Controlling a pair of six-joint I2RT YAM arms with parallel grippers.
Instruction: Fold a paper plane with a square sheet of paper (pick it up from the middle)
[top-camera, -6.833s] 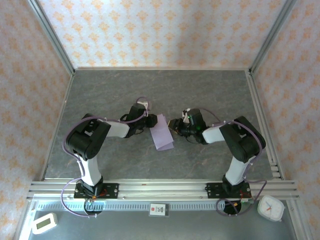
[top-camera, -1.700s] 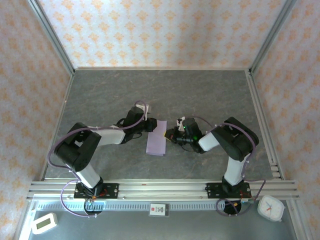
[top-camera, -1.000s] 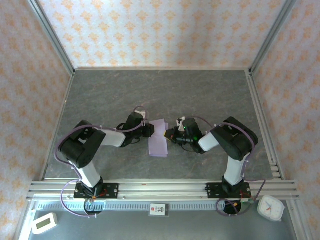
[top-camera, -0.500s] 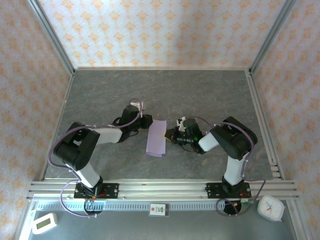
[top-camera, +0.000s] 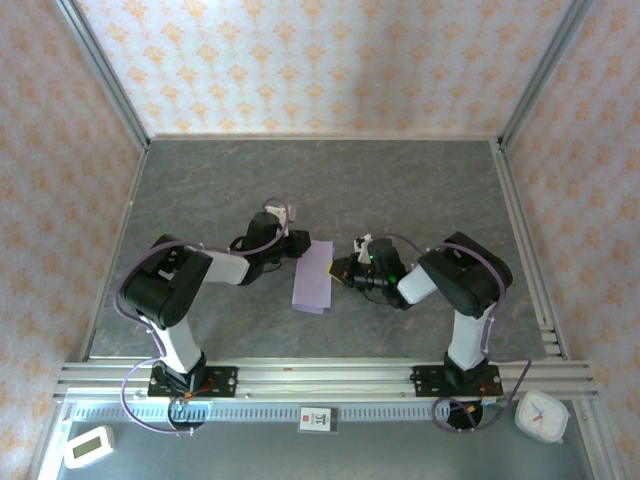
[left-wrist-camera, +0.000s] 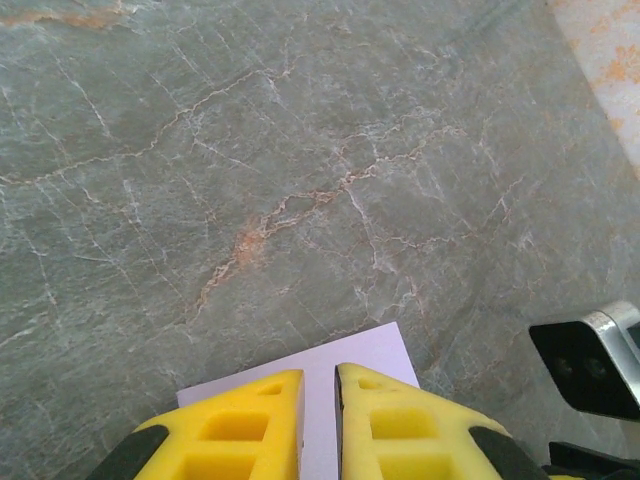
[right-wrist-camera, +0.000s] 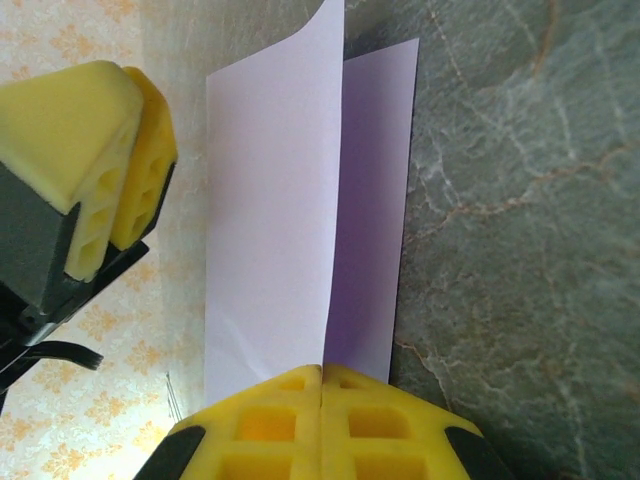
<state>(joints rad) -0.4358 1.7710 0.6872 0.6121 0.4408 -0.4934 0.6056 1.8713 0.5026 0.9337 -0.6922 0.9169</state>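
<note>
Half-folded sheet of paper (right-wrist-camera: 270, 200) clamped at edge by closed right hand (right-wrist-camera: 320, 375); left hand (left-wrist-camera: 320, 378) held slightly ajar (nothing gripped) over sheet; table (left-wrist-camera: 300, 150) grey marbled.

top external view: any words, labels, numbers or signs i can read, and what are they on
Nothing is legible.
small white card with a red mark, near edge: print too small.
white square clock, near right corner: dial marks too small.
white rectangular device with a screen, near left corner: blurred.
pale lilac folded paper: no print.
</note>
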